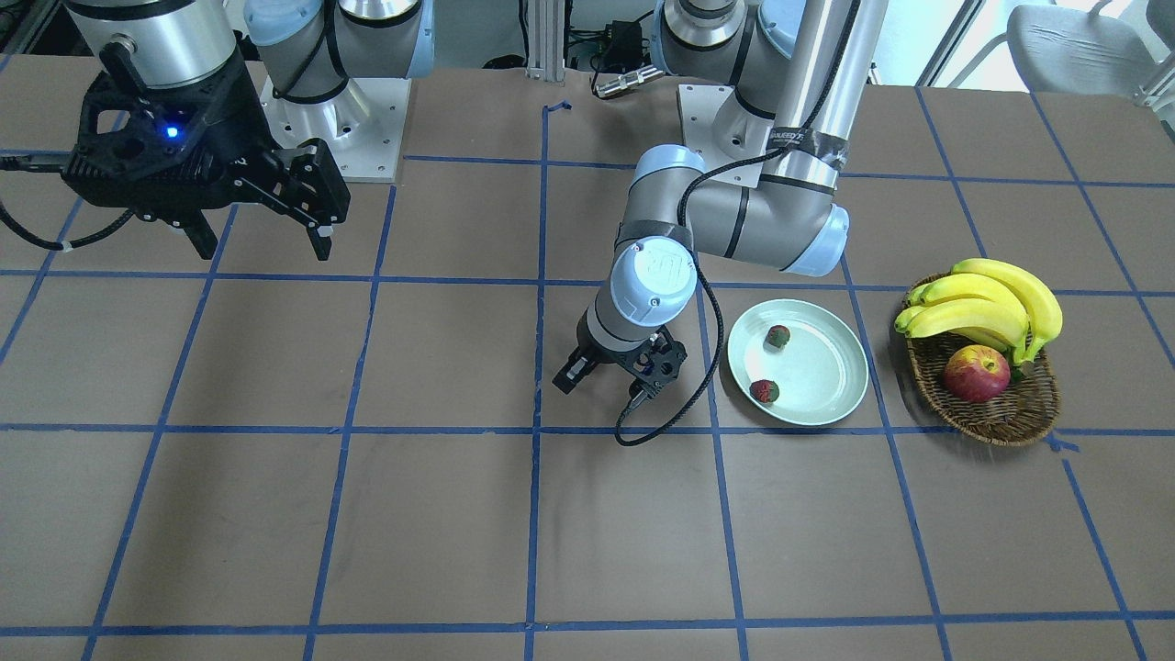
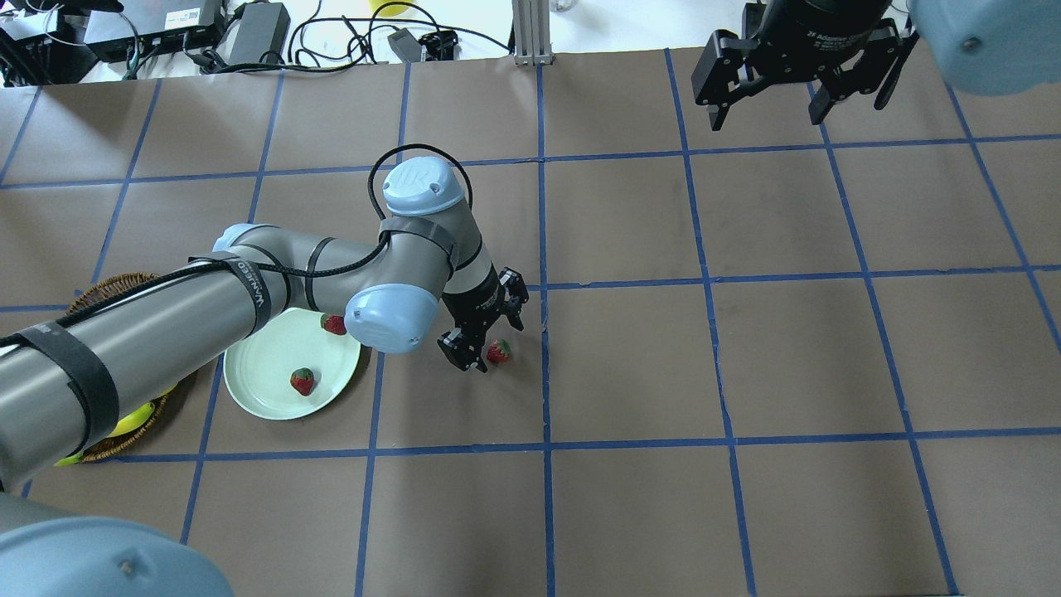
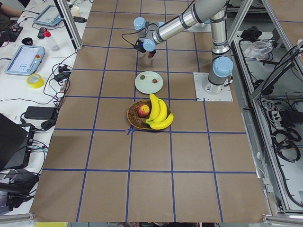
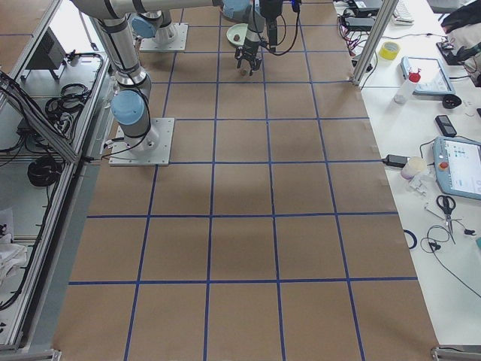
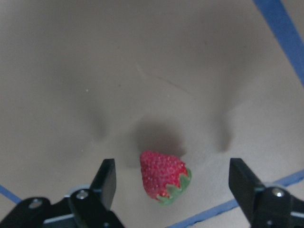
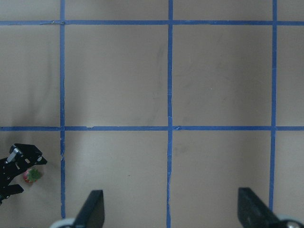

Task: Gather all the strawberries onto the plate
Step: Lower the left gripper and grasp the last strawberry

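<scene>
The left gripper (image 5: 174, 185), fingers open, straddles the last small red green-capped strawberry (image 5: 164, 176). Next it should close and carry it to the round mint-green plate (image 2: 265, 390). The right gripper (image 2: 767, 108) hangs open.

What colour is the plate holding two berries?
The plate is pale mint green, clearest in the front-facing view.

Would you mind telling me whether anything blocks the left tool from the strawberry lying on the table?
Nothing visible does: the open left tool straddles the strawberry, with only bare table around it.
</scene>
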Available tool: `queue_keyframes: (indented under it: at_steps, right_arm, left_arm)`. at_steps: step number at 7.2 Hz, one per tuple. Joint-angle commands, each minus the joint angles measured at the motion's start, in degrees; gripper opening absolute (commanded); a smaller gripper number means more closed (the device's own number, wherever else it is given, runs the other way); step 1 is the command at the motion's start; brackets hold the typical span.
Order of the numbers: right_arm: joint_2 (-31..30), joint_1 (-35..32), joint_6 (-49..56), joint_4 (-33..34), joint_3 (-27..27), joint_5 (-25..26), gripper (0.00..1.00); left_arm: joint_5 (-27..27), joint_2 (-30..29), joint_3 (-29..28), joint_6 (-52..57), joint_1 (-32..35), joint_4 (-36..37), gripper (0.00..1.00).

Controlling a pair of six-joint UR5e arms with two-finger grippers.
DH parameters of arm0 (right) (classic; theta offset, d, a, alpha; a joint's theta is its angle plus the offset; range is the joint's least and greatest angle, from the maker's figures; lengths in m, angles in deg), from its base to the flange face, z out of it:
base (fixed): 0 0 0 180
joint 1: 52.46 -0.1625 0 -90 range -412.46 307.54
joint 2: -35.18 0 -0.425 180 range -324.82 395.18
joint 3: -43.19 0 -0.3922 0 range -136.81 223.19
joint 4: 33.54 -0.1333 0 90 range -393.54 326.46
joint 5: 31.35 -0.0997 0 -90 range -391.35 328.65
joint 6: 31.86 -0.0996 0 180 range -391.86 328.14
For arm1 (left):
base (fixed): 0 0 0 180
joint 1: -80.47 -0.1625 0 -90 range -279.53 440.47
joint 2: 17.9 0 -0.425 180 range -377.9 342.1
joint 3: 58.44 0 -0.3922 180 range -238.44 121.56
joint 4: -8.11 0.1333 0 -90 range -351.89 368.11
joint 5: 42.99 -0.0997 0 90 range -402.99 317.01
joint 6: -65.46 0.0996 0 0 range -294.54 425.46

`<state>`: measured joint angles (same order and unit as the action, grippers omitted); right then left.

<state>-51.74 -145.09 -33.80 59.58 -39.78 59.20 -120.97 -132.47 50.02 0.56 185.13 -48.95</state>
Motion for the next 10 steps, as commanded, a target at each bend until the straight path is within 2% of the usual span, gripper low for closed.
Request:
queue_keyframes:
  at_steps: [1,3,5,7,10]
  right_arm:
    - [0.0,0.0,0.0,0.05,0.0,-0.02,1.0]
    - [0.0,0.0,0.0,0.05,0.0,-0.02,1.0]
    - [0.0,0.0,0.0,-0.04,0.0,-0.02,1.0]
    - [0.0,0.0,0.0,0.13,0.0,-0.02,1.0]
    - [0.0,0.0,0.0,0.05,0.0,0.07,1.0]
  left_arm:
    - [0.03,0.13,0.0,0.57,0.28,-0.16,0.01]
    - [-1.9,0.75,-0.44,3.89,0.11,-0.25,0.0]
    - [-6.99,2.5,-0.79,7.41,-0.24,-0.69,0.0]
    - [-15.04,4.69,-1.84,13.8,-1.38,-7.51,0.0]
    - [-15.53,10.14,-4.83,27.15,-9.36,-21.22,0.0]
